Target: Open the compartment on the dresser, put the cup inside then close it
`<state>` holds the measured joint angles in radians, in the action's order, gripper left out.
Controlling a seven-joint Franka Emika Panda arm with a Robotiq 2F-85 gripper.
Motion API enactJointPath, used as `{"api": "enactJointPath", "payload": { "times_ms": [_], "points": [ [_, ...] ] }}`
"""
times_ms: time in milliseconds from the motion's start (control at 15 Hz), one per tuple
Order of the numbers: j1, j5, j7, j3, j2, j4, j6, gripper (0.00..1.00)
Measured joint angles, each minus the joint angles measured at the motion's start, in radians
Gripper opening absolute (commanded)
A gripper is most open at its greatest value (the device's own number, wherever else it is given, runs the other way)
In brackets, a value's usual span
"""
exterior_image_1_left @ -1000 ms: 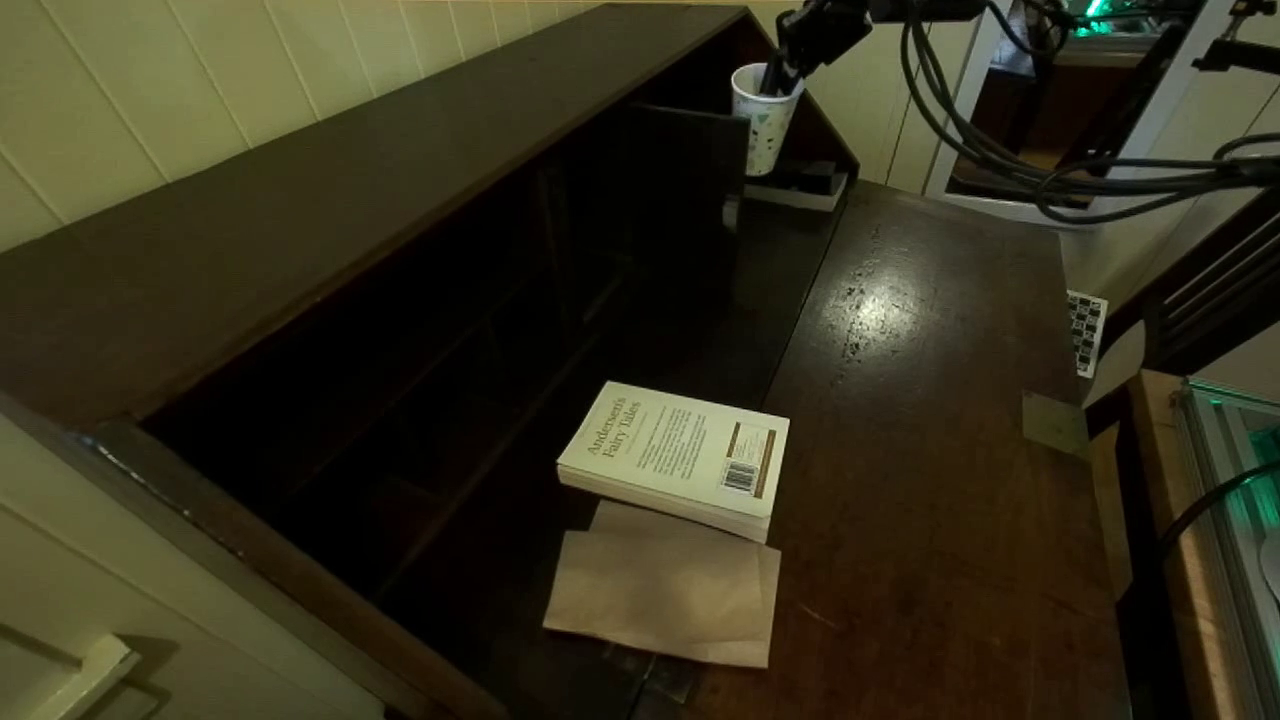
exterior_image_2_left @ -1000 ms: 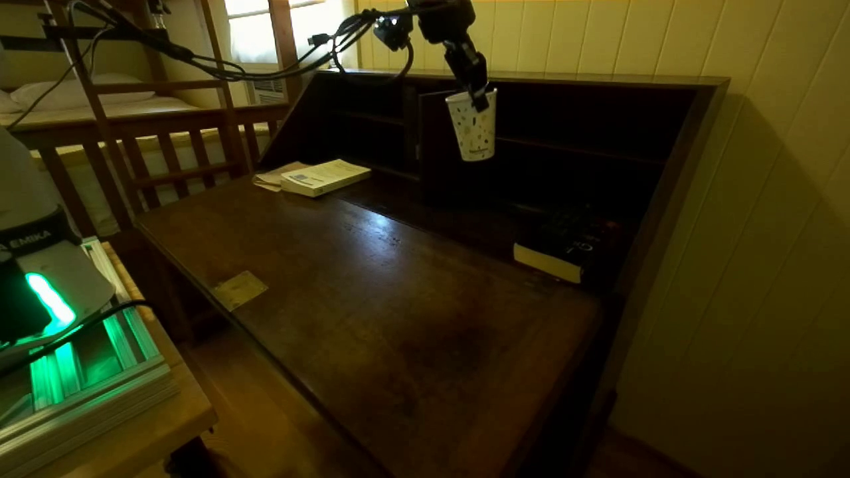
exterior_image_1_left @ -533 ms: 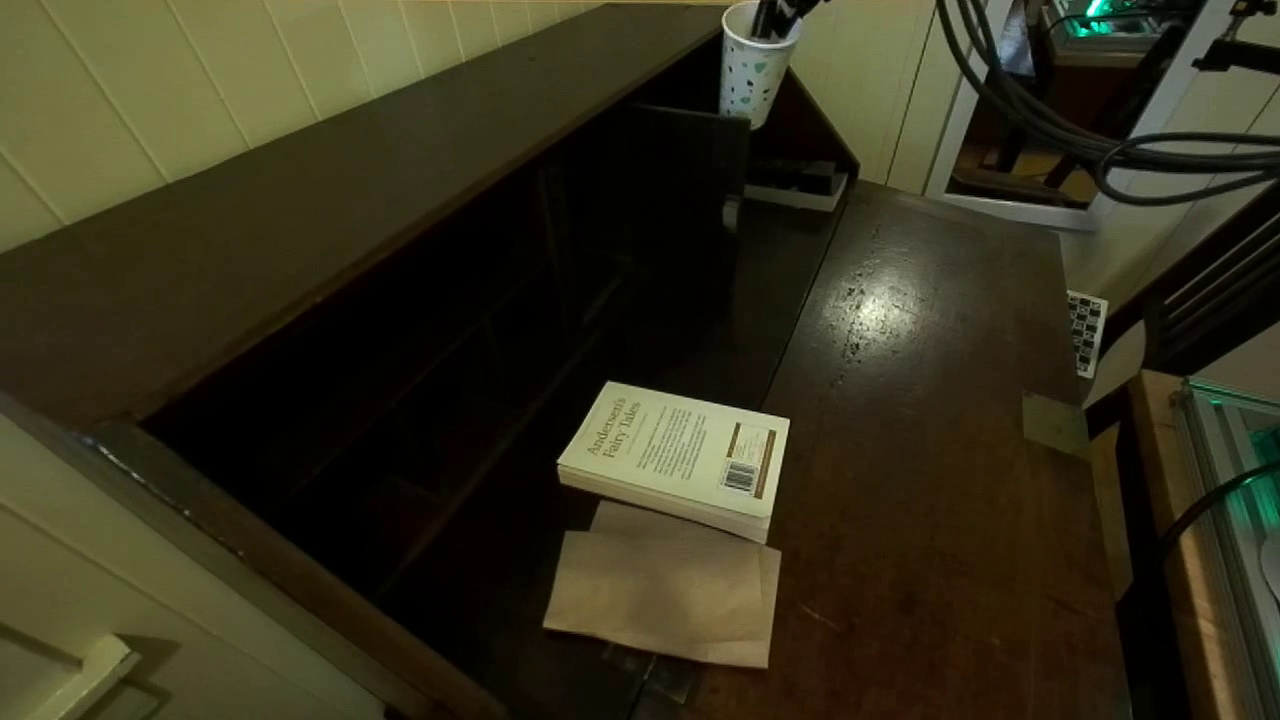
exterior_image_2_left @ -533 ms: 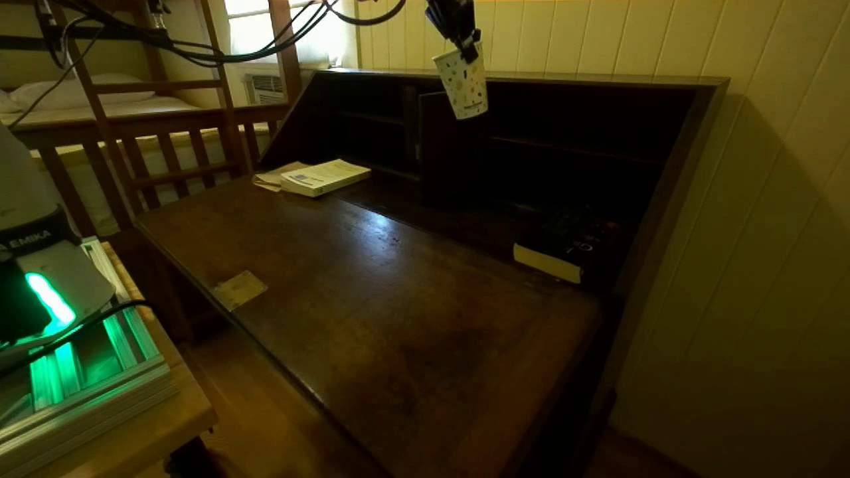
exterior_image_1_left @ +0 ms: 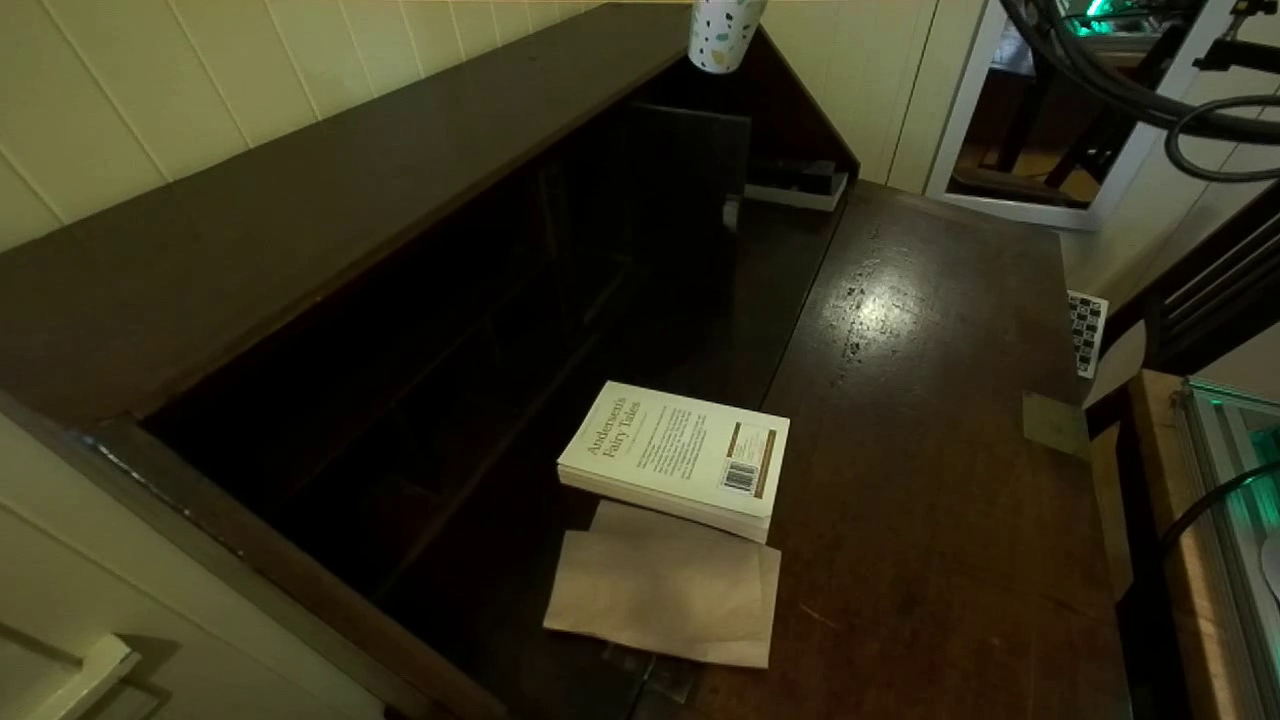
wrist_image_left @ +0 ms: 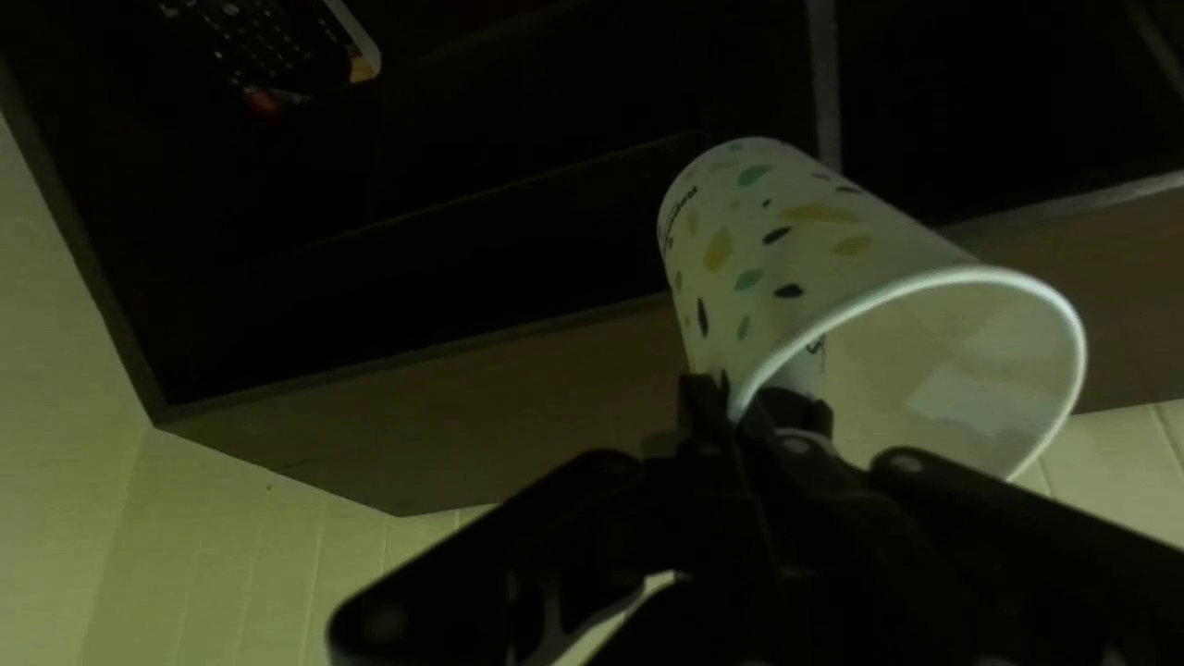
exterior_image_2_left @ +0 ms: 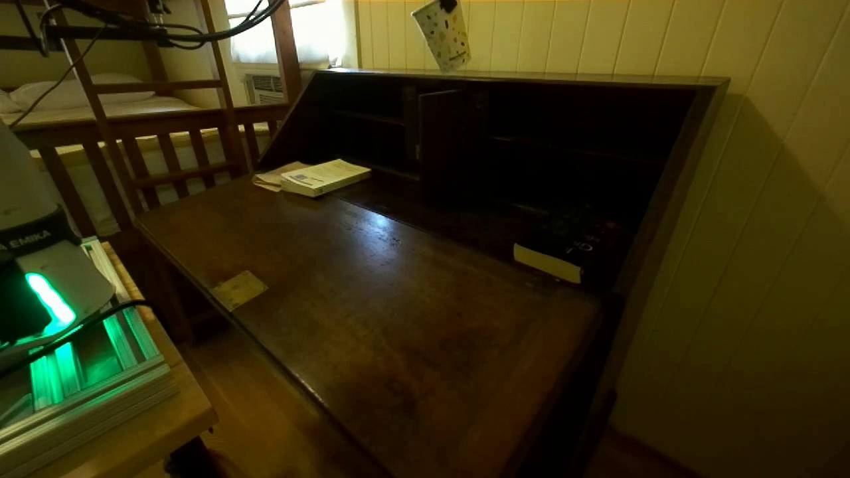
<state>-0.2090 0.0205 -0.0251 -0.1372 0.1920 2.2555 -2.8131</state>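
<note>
The jaws clench the rim of the tilted cup (wrist_image_left: 786,231), which rises from in front of the dresser (exterior_image_2_left: 372,299) to higher than the dresser's upper edge. The compartment door (exterior_image_2_left: 443,147) stands swung out from the dresser, so opening looks done; lifted this high, the cup probably must come down for placing, then closing.

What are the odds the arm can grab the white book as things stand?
Probably not: the gripper is pinched on the cup at its rim, so it would likely have to set that down first. The white book itself looks free from above, with nothing lying on it.
</note>
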Motion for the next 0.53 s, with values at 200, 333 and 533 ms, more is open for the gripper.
{"api": "enactJointPath", "payload": {
  "times_ms": [200,333,533],
  "points": [
    [0.036,-0.002,0.002,0.013,0.026,0.011,0.000,0.01],
    [0.069,-0.008,0.002,0.020,0.030,0.019,0.000,0.01],
    [0.122,-0.034,0.002,0.026,0.029,0.024,0.000,0.01]
  ]
}}
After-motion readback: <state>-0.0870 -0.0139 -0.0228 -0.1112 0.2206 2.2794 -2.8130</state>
